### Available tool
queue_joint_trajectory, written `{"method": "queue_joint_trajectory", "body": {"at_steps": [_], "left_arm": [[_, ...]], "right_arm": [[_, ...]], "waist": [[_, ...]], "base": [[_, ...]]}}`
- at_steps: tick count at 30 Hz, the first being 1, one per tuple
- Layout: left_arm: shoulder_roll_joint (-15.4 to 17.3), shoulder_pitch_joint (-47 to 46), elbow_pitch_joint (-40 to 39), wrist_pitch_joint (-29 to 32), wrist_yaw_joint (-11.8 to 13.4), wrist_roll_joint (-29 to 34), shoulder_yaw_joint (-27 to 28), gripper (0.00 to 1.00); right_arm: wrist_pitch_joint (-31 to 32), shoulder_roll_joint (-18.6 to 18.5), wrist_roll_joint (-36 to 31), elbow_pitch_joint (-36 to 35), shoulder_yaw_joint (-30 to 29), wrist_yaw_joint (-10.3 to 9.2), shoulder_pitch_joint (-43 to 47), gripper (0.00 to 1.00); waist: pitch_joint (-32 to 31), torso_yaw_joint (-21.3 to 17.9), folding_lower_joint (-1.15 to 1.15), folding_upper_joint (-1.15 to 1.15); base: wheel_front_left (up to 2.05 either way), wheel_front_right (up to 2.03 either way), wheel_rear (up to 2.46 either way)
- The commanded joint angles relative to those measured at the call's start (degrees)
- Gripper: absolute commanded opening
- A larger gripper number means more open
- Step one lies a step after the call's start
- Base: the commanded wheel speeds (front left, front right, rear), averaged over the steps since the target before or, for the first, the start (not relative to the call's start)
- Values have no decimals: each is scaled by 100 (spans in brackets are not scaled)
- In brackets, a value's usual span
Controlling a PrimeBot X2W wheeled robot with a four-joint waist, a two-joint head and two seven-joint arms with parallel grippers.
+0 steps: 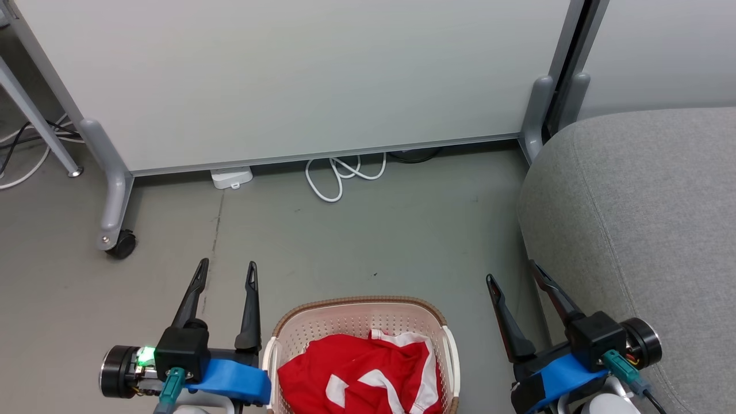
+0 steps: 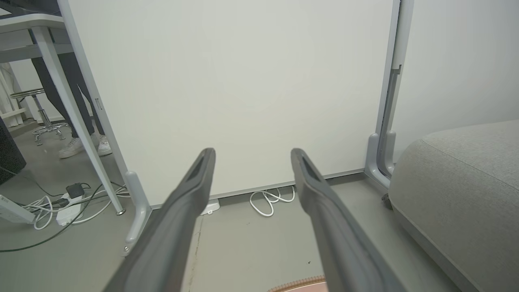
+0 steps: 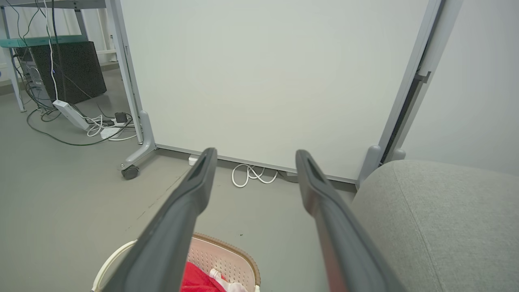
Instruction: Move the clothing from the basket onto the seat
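Head view: the basket (image 1: 357, 325) sits on the grey floor (image 1: 374, 236) at the bottom middle. The red clothing (image 1: 351, 371) with white trim lies bunched inside it and covers most of the inside that shows. The left claw (image 1: 227, 264) hangs just beside the basket's left side, its two dark fingers spread apart with nothing between them. The right claw (image 1: 510, 270) is between the basket and the seat (image 1: 650, 218), also spread and empty. Its outer finger is close to the seat's rounded edge, but whether they touch cannot be told. The seat, grey fabric with a stitched seam, lies at the right. Beyond stands a white panel (image 1: 287, 75) on grey legs with a wheel (image 1: 122, 244), and a looped white cable (image 1: 344, 172) lies at its foot. Left wrist view: the left claw's fingers stand parted above the floor, pointing toward the panel and the cable. A sliver of the basket's brown rim shows at the bottom edge, and the seat is at the right. At the far left a person's shoes (image 2: 75, 149) stand behind a table leg (image 2: 69, 105), near a stool (image 2: 25, 94) and tangled wires (image 2: 48, 207). Right wrist view: the right claw's fingers are parted and hold nothing. The basket with the red clothing lies below, partly behind the finger at that view's left. The seat takes up the lower right, and a black box (image 3: 67, 71) stands far left.
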Motion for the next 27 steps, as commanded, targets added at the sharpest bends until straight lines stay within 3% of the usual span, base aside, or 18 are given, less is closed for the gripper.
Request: {"method": "queue_joint_trajectory", "body": {"at_steps": [1, 9, 16, 27], "left_arm": [[2, -75, 15, -28, -28, 31, 35, 100], [86, -505, 145, -27, -238, 147, -124, 100], [291, -1358, 584, -23, -486, 231, -456, 100], [679, -2572, 1737, -23, -650, 179, -1465, 100]], "right_arm": [[-31, -32, 37, 3, 4, 13, -79, 100], [-28, -31, -61, -95, -71, 12, -264, 100], [-28, -30, -188, -290, -162, 8, -747, 100], [-27, -26, -315, -651, -306, 8, -1681, 100]], "waist": [[19, -11, 0, 0], [331, -110, 0, 0], [1059, -332, 0, 0], [2253, -767, 0, 0]], "base": [[0, 0, 0], [0, 0, 0], [0, 0, 0], [0, 0, 0]]}}
